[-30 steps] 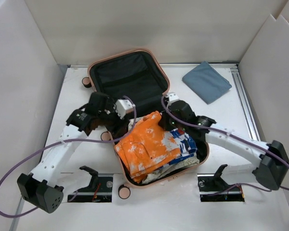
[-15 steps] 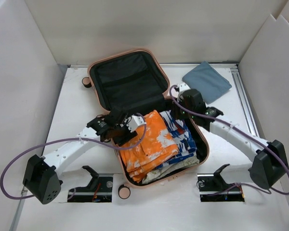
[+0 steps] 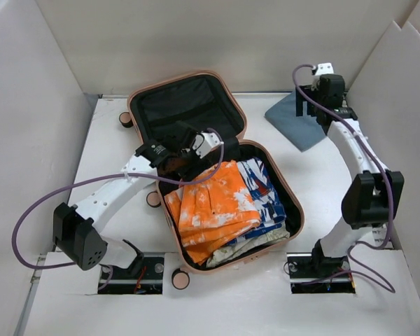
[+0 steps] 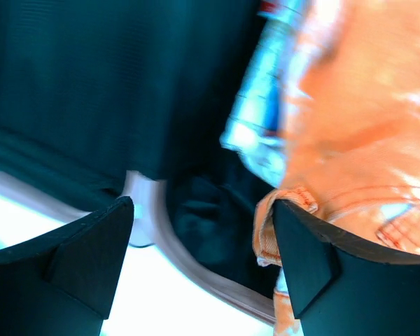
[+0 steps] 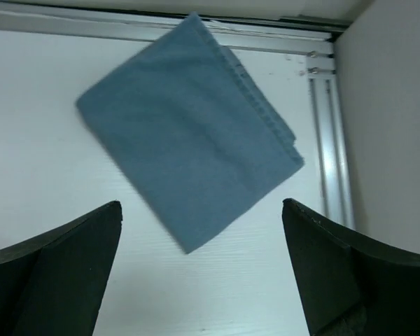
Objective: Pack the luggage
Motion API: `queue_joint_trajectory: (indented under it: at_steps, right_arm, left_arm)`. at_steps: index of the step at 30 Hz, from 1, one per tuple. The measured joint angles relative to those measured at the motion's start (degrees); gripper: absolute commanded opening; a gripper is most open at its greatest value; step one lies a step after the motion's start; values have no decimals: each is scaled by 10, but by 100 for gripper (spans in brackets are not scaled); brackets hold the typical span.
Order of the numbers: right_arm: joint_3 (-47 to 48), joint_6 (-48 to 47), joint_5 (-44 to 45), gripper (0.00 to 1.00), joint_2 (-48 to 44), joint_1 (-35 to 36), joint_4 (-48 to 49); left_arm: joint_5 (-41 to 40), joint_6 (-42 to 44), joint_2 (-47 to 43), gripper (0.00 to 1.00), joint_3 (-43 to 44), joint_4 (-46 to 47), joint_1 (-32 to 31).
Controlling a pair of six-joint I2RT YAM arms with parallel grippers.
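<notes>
Two claws wide, empty: left gripper (image 4: 203, 210) over open luggage (image 3: 185, 115), frame centre; right gripper (image 5: 201, 204) above blue cloth (image 5: 189, 133), upper right. We fear pinching only top fold: cloth opens on lift.

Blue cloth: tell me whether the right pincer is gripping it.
No: the right wrist view shows the blue cloth lying flat on the table, the right pincer open above it and not touching it.
</notes>
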Motion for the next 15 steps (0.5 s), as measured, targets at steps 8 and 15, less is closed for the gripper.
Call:
queue_joint_trajectory:
  at_steps: [8, 15]
  right_arm:
    - [39, -22, 97, 98, 108, 9, 12]
    - [19, 101, -62, 97, 208, -183, 21]
  left_arm:
    - [-78, -17, 13, 79, 50, 37, 12]
    - [14, -20, 10, 74, 39, -2, 26]
